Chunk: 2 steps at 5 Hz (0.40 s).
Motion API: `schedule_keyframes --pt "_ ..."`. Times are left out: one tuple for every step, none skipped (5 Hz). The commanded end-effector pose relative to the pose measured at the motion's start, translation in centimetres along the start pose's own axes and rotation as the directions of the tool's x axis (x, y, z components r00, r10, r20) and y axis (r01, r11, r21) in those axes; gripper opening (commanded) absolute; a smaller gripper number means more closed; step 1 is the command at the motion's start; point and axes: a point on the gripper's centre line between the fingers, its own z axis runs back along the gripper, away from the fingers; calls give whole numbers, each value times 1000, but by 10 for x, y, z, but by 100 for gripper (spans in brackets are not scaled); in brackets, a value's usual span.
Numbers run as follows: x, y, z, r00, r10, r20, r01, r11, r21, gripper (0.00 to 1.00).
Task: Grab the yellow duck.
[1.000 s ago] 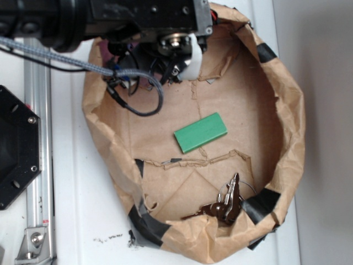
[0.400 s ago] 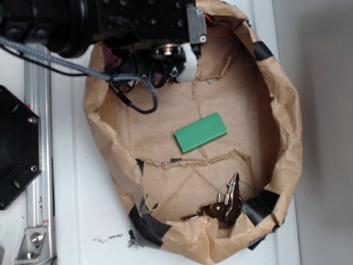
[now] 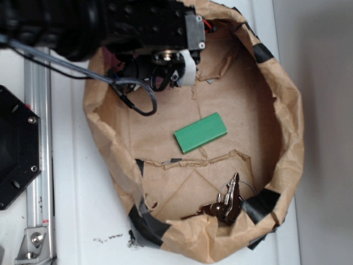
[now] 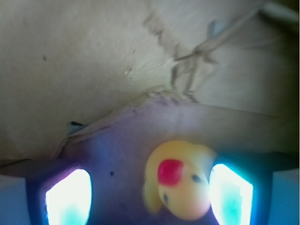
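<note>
In the wrist view we see the yellow duck (image 4: 180, 180) between the spread fingers (image 4: 68, 197) of the gripper (image 4: 150, 199), apparently touching the 3 o'clock finger. Beyond, the exterior view shows the green block (image 3: 201, 132) mid-floor of the paper bowl (image 3: 287, 143), with keys (image 3: 225, 203) at 5 o'clock.

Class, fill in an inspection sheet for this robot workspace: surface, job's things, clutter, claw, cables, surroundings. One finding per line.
Surface: crumpled brown paper basin patched with black tape, on a white table.
Job's things: yellow duck between the claw fingers, nearer one; hidden in the exterior view.
Clutter: green block mid-basin; key bunch near the rim.
Claw: open, straddling the duck.
Cables: black cable looping under the arm.
Surroundings: aluminium rail, black plate.
</note>
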Motion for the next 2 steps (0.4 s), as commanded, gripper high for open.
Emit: schedule_keyframes --pt "0 -4 8 999 30 28 -30 999 21 0" --pt "-1 -4 11 999 32 27 -33 999 24 0"
